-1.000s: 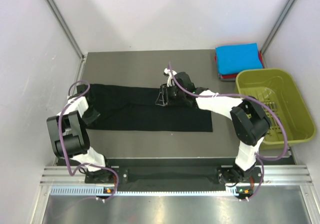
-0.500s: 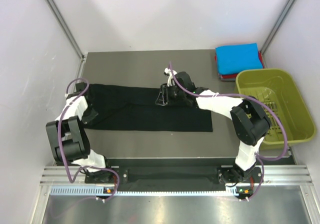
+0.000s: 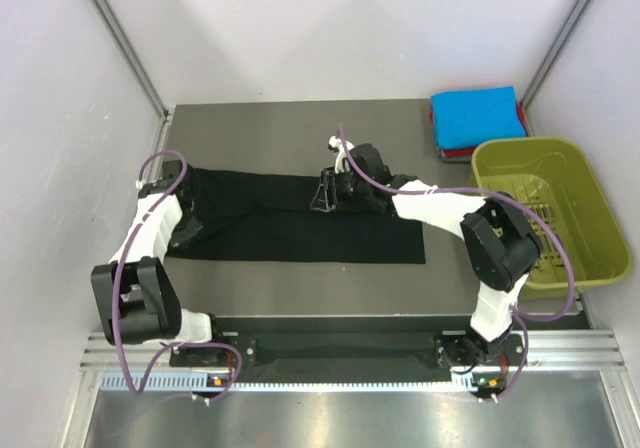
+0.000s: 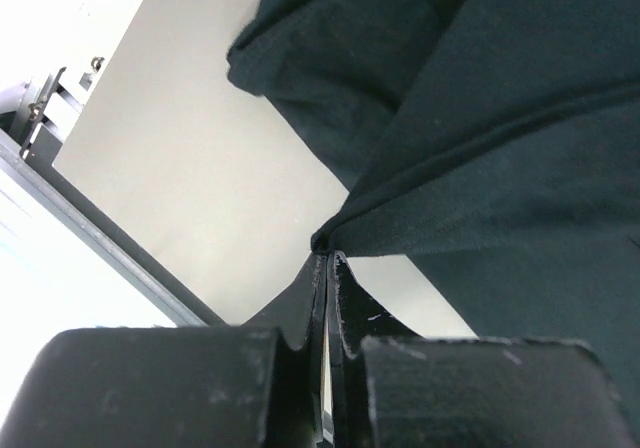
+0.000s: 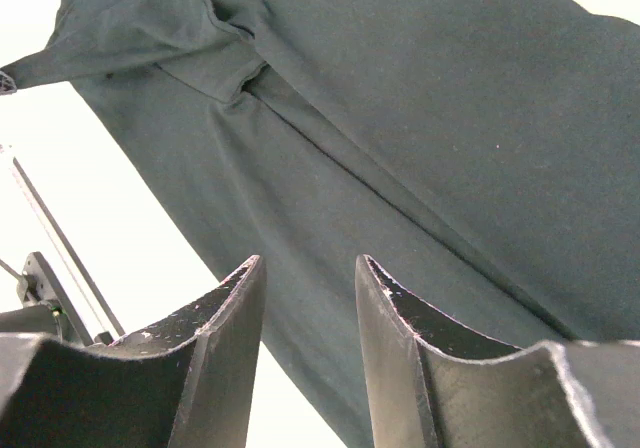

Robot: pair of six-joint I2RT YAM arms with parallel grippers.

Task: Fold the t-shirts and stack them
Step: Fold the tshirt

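Nearest the bottom of the overhead frame, the left arm's elbow has swung down toward the lower left over the last second, while its wrist has crept up toward the upper right along the end of the black t-shirt (image 3: 300,223). That end of the cloth looks pulled a bit tighter now, so I'd guess it's dragging or lifting that edge to set up the next fold, not letting go

In the wrist view the left gripper (image 4: 327,268) has its fingers pressed together with a pinch of the black hem between the tips, cloth tenting up from that spot. So it's clamped on the shirt

The shirt itself lies as a long dark strip across the middle of the desk (image 3: 280,133), already narrowed lengthwise by the look of it

The right arm hasn't budged at all. It's stretched out from the lower right toward the center, wrist bent down, right gripper (image 3: 327,194) hanging over the top edge of the strip. Its wrist camera shows the fingers (image 5: 225,313) parted with a clear gap and nothing in them

Farther back, upper right corner: the blue t-shirt (image 3: 476,116) folded on top of the red one (image 3: 452,152), right next to the green basket (image 3: 590,238)
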